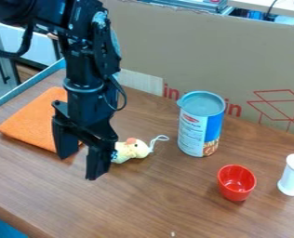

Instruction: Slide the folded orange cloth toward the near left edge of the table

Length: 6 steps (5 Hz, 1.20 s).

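Claw (81, 163): fingers parted wide, nothing gripped; plush toy (134, 149) seen just beside one finger.
Can (201, 124): upright, printed label; contents hidden by lid (201, 102).
Cup (237, 181): red, upright, open-topped, set between can and white canister (291, 175).
Cardboard panel (237, 60): red print borne, placed along the far edge of the bench (156, 204).
Orange cloth (34, 118): laid near the left edge.

Orange cloth (34, 122), red cup (237, 182), and apparently pale-yellow plush toy (132, 149).

Open tool (80, 167) near plush toy (132, 150)
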Tool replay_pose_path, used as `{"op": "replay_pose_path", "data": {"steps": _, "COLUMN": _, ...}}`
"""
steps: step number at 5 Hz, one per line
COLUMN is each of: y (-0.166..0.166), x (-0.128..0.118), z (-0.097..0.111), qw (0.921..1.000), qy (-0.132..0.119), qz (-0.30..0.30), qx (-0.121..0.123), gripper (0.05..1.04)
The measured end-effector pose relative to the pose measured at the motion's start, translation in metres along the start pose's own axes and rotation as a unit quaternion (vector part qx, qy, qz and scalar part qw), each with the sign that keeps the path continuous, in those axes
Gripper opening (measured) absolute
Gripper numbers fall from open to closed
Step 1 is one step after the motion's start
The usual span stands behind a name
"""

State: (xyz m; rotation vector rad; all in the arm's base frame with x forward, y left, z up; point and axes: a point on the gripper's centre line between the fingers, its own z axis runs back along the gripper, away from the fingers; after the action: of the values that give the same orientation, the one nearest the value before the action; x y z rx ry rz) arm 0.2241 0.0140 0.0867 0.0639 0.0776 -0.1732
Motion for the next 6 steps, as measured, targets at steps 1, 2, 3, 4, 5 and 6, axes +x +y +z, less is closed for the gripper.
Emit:
{"op": "replay_pose_path", "data": {"steps": 1, "y": 0.0, "x": -0.002, "z": -0.004, "qw": 0.9999, "qy": 0.011, "qz": -0.001, "qx": -0.002, "gripper": 1.001}}
{"op": "replay_pose_path", "data": {"steps": 2, "y": 0.032, "x": 0.011, "z": 0.007, "qw": 0.9999, "qy": -0.009, "qz": 0.003, "qx": -0.012, "gripper": 1.0}}
{"op": "replay_pose_path", "data": {"steps": 3, "y": 0.07, "x": 0.034, "z": 0.021, "qw": 0.9991, "qy": -0.034, "qz": 0.02, "qx": -0.011, "gripper": 1.0}}
{"op": "replay_pose_path", "data": {"steps": 4, "y": 0.093, "x": 0.046, "z": 0.018, "qw": 0.9988, "qy": -0.03, "qz": 0.037, "qx": -0.01, "gripper": 1.0}}
{"op": "replay_pose_path", "data": {"steps": 5, "y": 0.126, "x": 0.058, "z": 0.001, "qw": 0.9973, "qy": -0.03, "qz": 0.066, "qx": -0.011, "gripper": 1.001}}
{"op": "replay_pose_path", "data": {"steps": 6, "y": 0.153, "x": 0.057, "z": -0.007, "qw": 0.9948, "qy": -0.041, "qz": 0.093, "qx": -0.009, "gripper": 1.001}}
